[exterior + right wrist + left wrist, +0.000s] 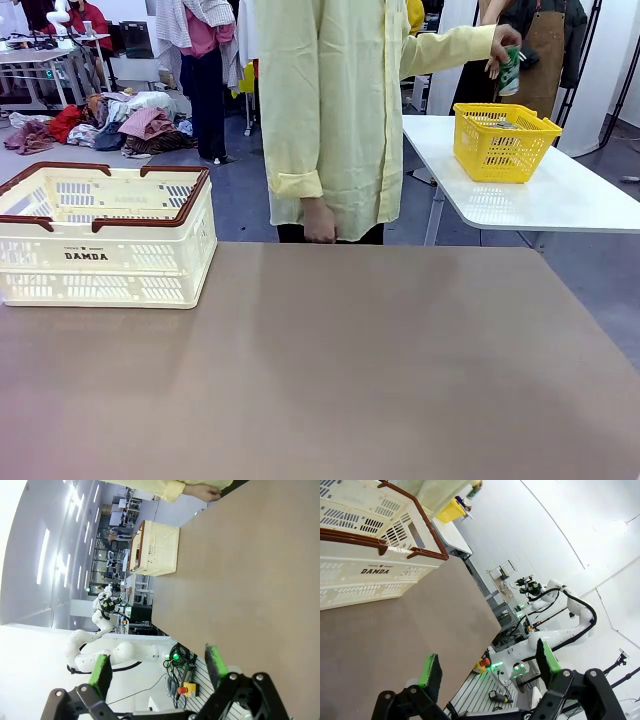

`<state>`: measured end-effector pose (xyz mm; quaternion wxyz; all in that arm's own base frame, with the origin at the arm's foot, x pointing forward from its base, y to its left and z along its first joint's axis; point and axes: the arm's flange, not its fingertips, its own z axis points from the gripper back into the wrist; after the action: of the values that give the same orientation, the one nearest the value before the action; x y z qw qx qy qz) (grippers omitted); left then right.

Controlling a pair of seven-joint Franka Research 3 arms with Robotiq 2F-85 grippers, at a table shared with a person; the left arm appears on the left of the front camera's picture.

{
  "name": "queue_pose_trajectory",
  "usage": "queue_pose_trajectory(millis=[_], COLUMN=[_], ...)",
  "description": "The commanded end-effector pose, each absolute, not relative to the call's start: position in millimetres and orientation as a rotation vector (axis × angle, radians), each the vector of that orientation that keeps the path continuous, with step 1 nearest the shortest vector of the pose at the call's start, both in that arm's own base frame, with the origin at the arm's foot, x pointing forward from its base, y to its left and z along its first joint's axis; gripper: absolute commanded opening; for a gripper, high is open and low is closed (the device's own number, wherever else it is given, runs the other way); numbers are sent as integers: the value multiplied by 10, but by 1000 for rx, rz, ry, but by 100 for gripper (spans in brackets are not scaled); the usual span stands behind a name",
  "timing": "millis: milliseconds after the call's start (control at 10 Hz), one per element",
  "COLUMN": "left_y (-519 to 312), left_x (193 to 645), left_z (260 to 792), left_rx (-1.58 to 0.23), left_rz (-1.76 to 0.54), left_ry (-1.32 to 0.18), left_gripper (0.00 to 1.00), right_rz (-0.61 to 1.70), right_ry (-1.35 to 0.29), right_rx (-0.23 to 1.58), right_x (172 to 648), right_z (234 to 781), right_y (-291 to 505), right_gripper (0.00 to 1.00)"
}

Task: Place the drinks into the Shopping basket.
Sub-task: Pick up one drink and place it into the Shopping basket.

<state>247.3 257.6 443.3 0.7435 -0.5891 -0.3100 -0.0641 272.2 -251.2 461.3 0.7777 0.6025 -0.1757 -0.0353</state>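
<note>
The cream-white Shopping basket point(105, 235) with its dark red rim and "DAMDA" print stands on the brown table at the far left; it also appears in the left wrist view point(367, 540) and small in the right wrist view point(156, 547). A person in a pale yellow shirt stands at the table's far edge and lifts a green drink can point(510, 72) in one raised hand above a yellow basket. My left gripper point(487, 667) is open over the table's near edge with nothing between its fingers. My right gripper point(159, 669) is open too, also with nothing in it.
A yellow mesh basket point(503, 141) sits on a white side table point(560, 195) behind the person at the right. The person's other hand point(320, 222) hangs at the brown table's far edge. The brown tabletop point(350, 370) is bare across its middle.
</note>
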Motion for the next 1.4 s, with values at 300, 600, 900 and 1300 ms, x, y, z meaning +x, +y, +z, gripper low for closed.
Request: queue_pose_trajectory(millis=[300,600,900,1300], left_y=[2589,2589,2589,2589], left_x=[2477,2477,2477,2477], left_z=[4482,4482,4482,4482], left_rx=[-1316,-1316,-1316,-1316], left_rz=[-127,-127,-127,-127], left_ry=[-684,-684,-684,-684], left_gripper=[100,100,100,100], right_rz=[-58,-58,-58,-58], right_ry=[-380,-380,-380,-380], right_rx=[1297,1297,1297,1297], right_x=[2696,2696,2696,2696], right_z=[4606,4606,4606,4606], right_y=[-2516,-2516,-2516,-2516], right_gripper=[100,100,100,100])
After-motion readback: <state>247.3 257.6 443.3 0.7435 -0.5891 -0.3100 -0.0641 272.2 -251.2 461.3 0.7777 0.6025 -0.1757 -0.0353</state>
